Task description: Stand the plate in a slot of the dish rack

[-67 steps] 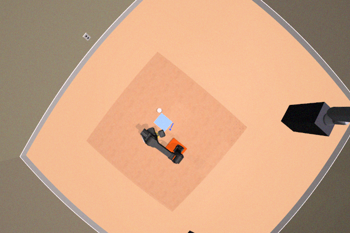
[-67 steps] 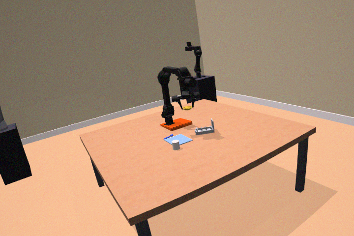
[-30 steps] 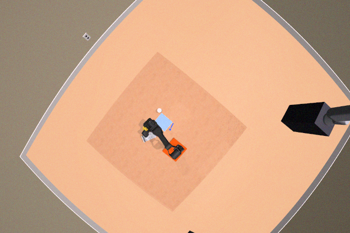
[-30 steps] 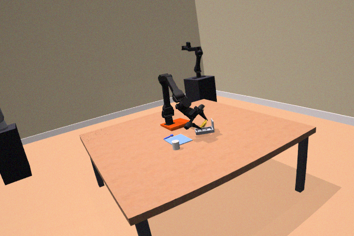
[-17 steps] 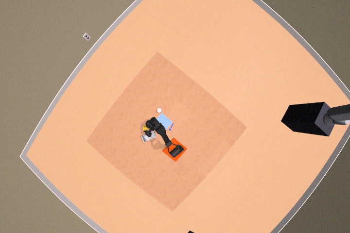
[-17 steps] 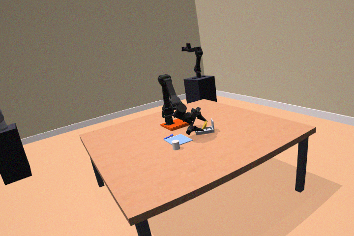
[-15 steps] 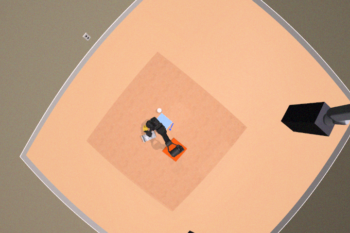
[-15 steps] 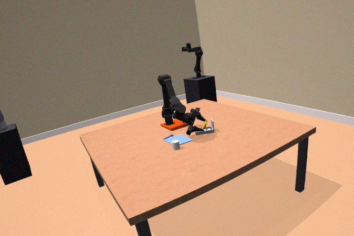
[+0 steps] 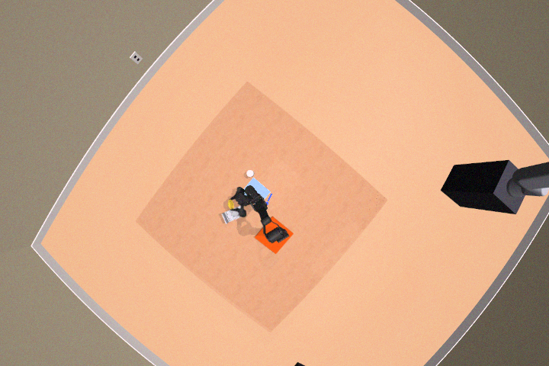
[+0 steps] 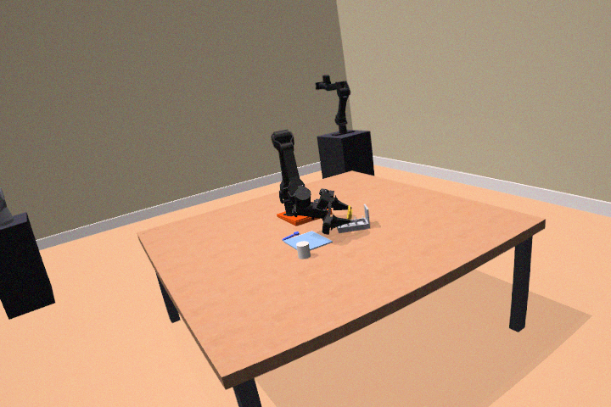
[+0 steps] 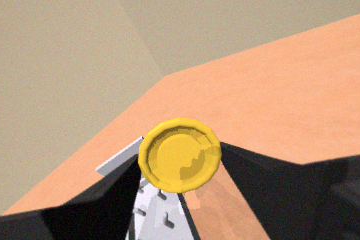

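The yellow plate (image 11: 179, 155) (image 10: 349, 211) (image 9: 230, 203) stands on edge between my fingers, its face turned to the wrist camera. My gripper (image 11: 179, 152) (image 10: 343, 214) (image 9: 234, 205) is shut on the plate, and the arm is bent low over the table. The grey dish rack (image 11: 158, 220) (image 10: 357, 223) (image 9: 227, 217) lies below and to one side of the plate. Its upright end wall (image 11: 119, 159) (image 10: 366, 212) is on the far side. The plate's lower edge is not yet down at the rails.
A light blue mat (image 10: 311, 238) (image 9: 260, 187) with a blue pen (image 10: 291, 235) lies beside the rack. A small white cup (image 10: 303, 249) (image 9: 249, 173) stands past the mat. The arm's orange base plate (image 10: 292, 219) (image 9: 271, 246) is behind. The wooden table (image 10: 364, 297) extends around.
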You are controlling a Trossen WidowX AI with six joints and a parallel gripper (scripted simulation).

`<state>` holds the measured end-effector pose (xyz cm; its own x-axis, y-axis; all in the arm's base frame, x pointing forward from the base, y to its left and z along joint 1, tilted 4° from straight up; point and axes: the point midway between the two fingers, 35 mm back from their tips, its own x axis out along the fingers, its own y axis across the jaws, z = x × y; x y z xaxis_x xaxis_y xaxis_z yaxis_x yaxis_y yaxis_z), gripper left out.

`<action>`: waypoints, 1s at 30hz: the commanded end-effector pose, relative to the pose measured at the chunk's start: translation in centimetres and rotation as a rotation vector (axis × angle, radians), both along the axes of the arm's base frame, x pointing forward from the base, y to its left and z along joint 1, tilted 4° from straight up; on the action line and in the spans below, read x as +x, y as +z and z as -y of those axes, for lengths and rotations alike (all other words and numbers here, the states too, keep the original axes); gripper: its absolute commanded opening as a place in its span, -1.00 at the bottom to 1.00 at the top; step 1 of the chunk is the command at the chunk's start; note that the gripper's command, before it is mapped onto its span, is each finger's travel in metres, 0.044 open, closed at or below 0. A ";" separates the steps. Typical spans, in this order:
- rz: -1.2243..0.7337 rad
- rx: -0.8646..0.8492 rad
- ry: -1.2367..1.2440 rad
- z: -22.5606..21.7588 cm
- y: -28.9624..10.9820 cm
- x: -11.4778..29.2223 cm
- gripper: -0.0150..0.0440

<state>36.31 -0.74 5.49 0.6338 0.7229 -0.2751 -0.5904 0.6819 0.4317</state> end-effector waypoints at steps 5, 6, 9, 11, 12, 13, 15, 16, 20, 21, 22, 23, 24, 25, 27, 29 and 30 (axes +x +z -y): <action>0.192 -0.016 0.084 -0.4 0.2 -2.4 -0.49; 0.217 -0.019 0.094 -0.5 0.2 -2.7 -0.49; 0.292 -0.030 0.125 -0.7 0.4 -3.8 -0.49; 0.342 -0.039 0.146 -0.8 0.5 -4.6 -0.49; 0.367 -0.043 0.156 -0.9 0.5 -5.0 -0.49; 0.391 -0.048 0.166 -1.0 0.6 -5.4 -0.49; 0.441 -0.057 0.187 -1.2 0.7 -6.2 -0.49; 0.462 -0.062 0.196 -1.2 0.8 -6.6 -0.49; 0.478 -0.065 0.203 -1.3 0.8 -6.8 -0.49; 0.478 -0.065 0.203 -1.3 0.8 -6.8 -0.49; 0.478 -0.065 0.203 -1.3 0.8 -6.8 -0.49; 0.478 -0.065 0.203 -1.3 0.8 -6.8 -0.49; 0.478 -0.065 0.203 -1.3 0.8 -6.8 -0.49; 0.478 -0.065 0.203 -1.3 0.8 -6.8 -0.49; 0.478 -0.065 0.203 -1.3 0.8 -6.8 -0.49; 0.477 -0.065 0.203 -1.4 0.5 -6.8 -0.49; 0.476 -0.066 0.203 -1.4 0.3 -6.7 -0.49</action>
